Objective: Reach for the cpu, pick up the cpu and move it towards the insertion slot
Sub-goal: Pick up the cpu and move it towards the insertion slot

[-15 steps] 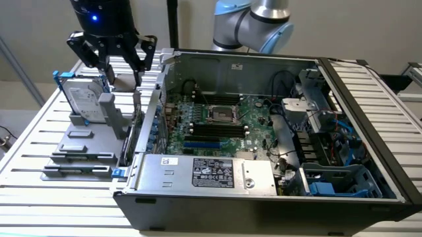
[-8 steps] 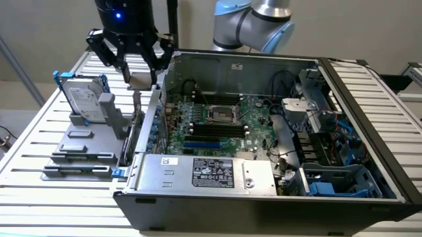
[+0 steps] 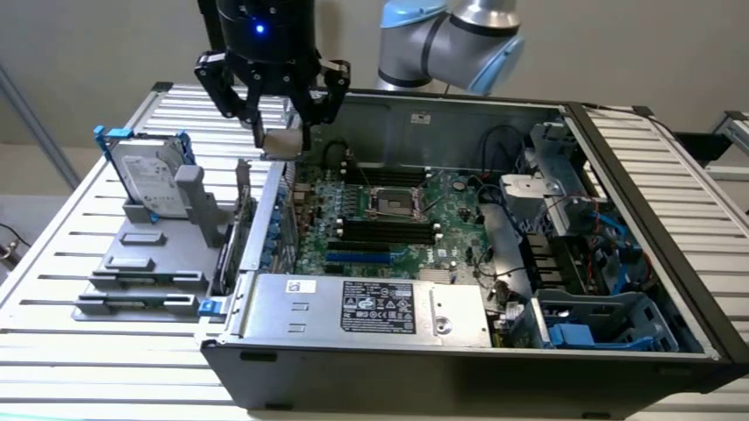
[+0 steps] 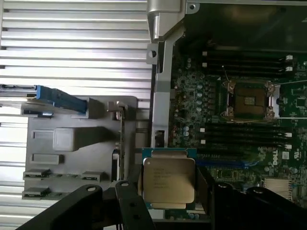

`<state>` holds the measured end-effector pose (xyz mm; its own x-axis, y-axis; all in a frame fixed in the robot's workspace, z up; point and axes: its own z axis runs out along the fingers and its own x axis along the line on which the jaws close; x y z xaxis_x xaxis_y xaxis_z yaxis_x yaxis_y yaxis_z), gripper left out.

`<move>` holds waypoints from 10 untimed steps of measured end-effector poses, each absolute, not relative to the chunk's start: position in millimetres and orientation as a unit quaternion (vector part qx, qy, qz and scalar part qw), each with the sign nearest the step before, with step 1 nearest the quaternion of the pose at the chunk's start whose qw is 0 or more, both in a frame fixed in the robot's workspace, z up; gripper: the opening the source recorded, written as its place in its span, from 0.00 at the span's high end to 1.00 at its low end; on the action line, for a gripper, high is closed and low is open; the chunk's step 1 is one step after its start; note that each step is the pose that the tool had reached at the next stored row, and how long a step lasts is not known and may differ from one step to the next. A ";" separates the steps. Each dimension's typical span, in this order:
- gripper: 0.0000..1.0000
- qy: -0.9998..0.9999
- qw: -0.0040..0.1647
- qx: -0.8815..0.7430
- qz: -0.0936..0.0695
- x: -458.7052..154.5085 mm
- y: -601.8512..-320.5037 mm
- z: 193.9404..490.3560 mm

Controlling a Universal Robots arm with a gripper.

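My gripper [image 3: 281,139] hangs above the open computer case's edge on the exterior view's left, shut on the cpu [image 3: 281,141], a small pale silver-grey square chip. In the wrist view the cpu [image 4: 169,178] sits flat between my black fingers [image 4: 129,203], its metal top and green rim showing. The insertion slot [image 3: 392,203] is a dark square socket with a shiny frame on the green motherboard, toward the exterior view's right and lower than the chip. The same insertion slot [image 4: 248,100] lies uncovered in the wrist view, well apart from the chip.
A silver hard drive [image 3: 153,180] with a blue bracket stands upright in a grey fixture [image 3: 146,254] on the slatted table. Black memory slots [image 3: 381,232] run beside the socket. A power supply box [image 3: 368,307], cables and blue drive bays [image 3: 597,329] crowd the case.
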<state>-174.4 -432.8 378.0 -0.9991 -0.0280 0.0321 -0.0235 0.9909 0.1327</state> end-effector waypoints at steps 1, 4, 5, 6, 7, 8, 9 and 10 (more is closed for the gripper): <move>0.45 -0.998 0.017 0.013 -0.066 -169.9 -432.8 378.0; 0.45 -0.998 0.017 0.013 -0.066 -156.4 -432.7 377.8; 0.45 -0.998 0.017 0.013 -0.066 -151.9 -432.7 377.7; 0.45 -0.998 0.017 0.013 -0.066 -147.3 -432.7 377.5; 0.45 -0.998 0.017 0.013 -0.066 -142.8 -432.7 377.4; 0.45 -0.998 0.017 0.013 -0.066 -138.0 -432.6 377.2; 0.45 -0.998 0.017 0.013 -0.066 -133.5 -432.3 377.0; 0.45 -0.998 0.017 0.013 -0.066 -129.0 -431.7 376.8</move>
